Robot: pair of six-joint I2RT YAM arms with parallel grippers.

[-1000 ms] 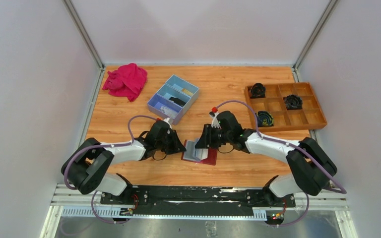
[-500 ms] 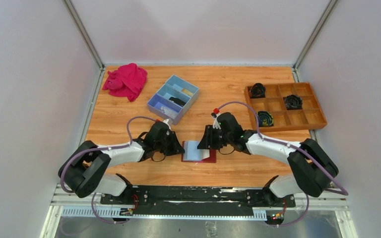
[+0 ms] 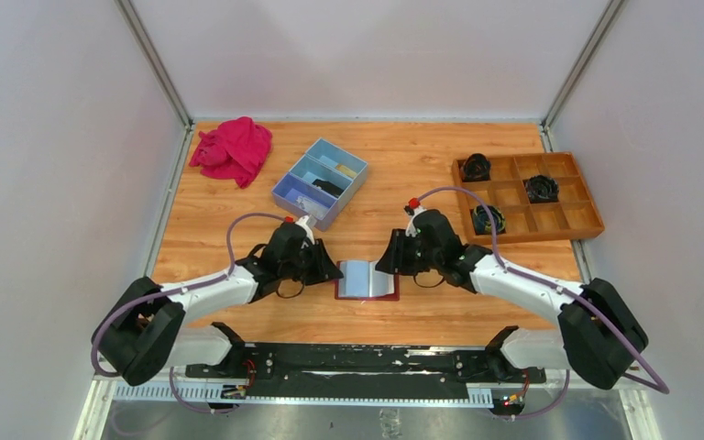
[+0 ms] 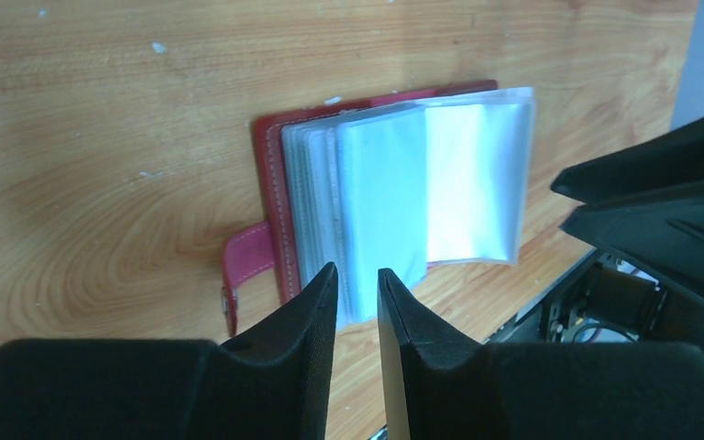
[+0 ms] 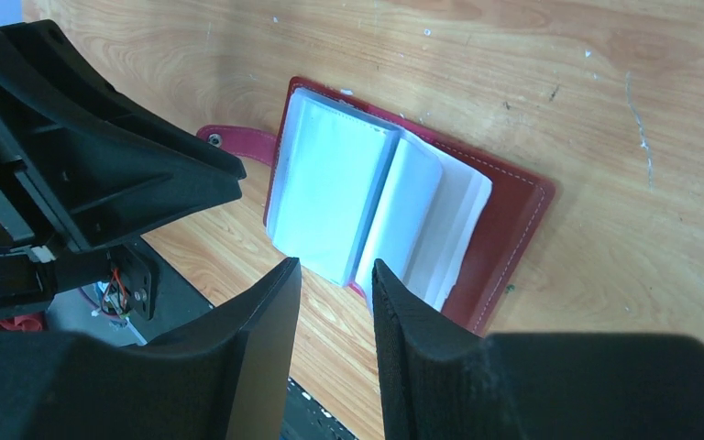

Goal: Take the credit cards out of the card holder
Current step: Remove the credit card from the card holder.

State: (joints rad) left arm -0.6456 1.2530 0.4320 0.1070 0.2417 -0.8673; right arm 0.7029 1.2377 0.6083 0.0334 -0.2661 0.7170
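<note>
The dark red card holder lies open and flat on the wooden table between my two grippers. Its see-through pockets are fanned out, with pale whitish cards inside them; the cards also show in the right wrist view. The pink-red tab strap sticks out from the holder's side. My left gripper sits at the holder's left edge, jaws a narrow gap apart with nothing between them. My right gripper hangs above the holder's right part, slightly open and empty.
A blue three-compartment box stands behind the left gripper. A bright pink cloth lies at the back left. A wooden divided tray with dark coiled items sits at the right. The black base rail runs along the near edge.
The raised pocket pages have dropped lower but do not lie fully flat. The right gripper has drawn back to the right, still above the right-hand pages. The left gripper has barely moved.
</note>
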